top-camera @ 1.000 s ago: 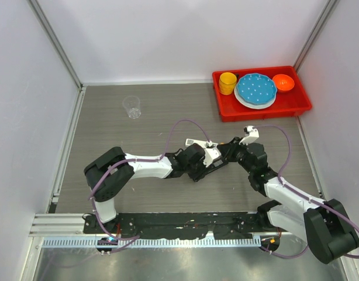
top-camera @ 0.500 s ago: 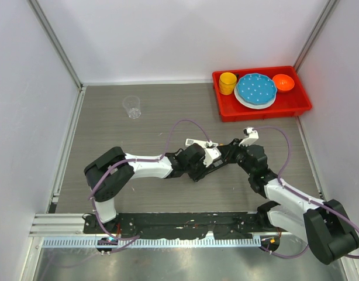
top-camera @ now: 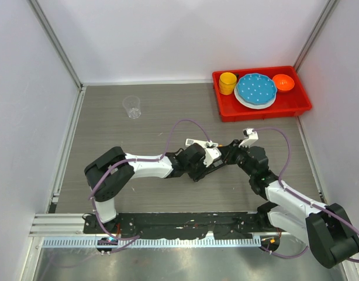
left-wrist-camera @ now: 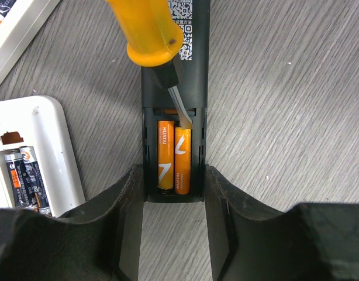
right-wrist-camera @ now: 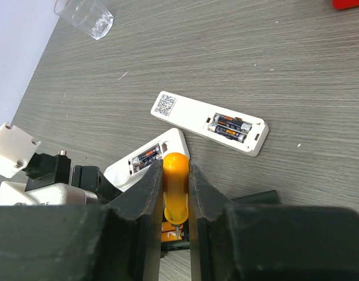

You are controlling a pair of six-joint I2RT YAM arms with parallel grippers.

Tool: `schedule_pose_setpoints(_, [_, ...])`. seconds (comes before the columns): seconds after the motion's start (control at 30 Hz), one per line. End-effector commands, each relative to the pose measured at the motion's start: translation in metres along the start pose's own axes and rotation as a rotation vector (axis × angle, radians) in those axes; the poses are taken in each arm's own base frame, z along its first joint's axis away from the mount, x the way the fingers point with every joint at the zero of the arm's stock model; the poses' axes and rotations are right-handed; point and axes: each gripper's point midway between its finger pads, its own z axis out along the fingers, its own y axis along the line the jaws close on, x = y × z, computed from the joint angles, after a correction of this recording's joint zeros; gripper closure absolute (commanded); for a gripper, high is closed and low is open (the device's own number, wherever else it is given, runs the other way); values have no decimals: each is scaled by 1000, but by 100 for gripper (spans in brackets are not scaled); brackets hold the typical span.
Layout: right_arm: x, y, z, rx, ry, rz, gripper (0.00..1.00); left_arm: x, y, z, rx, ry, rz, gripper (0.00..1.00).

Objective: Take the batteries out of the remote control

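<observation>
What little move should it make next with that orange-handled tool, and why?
Probably a gentle upward lever of the tool, to pry a battery end up. Held in the right fingers, its metal tip sits at the top end of one orange battery, which lies flat beside a second orange battery in the black remote that the left fingers clamp.

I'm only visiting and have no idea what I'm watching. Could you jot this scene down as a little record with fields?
Left gripper: clamped on black remote, its back open
Inside it: two orange batteries, side by side
Right gripper: shut on orange-handled tool
Its tip: at the end of one orange battery
Nearby: white remote, open, grey batteries inside
</observation>
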Motion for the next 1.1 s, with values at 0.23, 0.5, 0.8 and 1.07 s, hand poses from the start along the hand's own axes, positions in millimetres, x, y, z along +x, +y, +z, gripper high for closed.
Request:
schedule_pose_setpoints(0.23, [-7, 0, 3, -2, -36, -31, 99, 23, -6, 5, 31, 81, 7, 100])
schedule_pose_setpoints(0.5, [1, -1, 7, -8, -13, -15, 99, 23, -6, 5, 31, 82, 7, 100])
schedule_pose_setpoints(0.8, [0, 16, 7, -83, -11, 71, 99, 23, -7, 6, 38, 84, 5, 100])
schedule_pose_setpoints(1.07, [-4, 32, 3, -142, -16, 204, 99, 19, -10, 6, 49, 73, -2, 100])
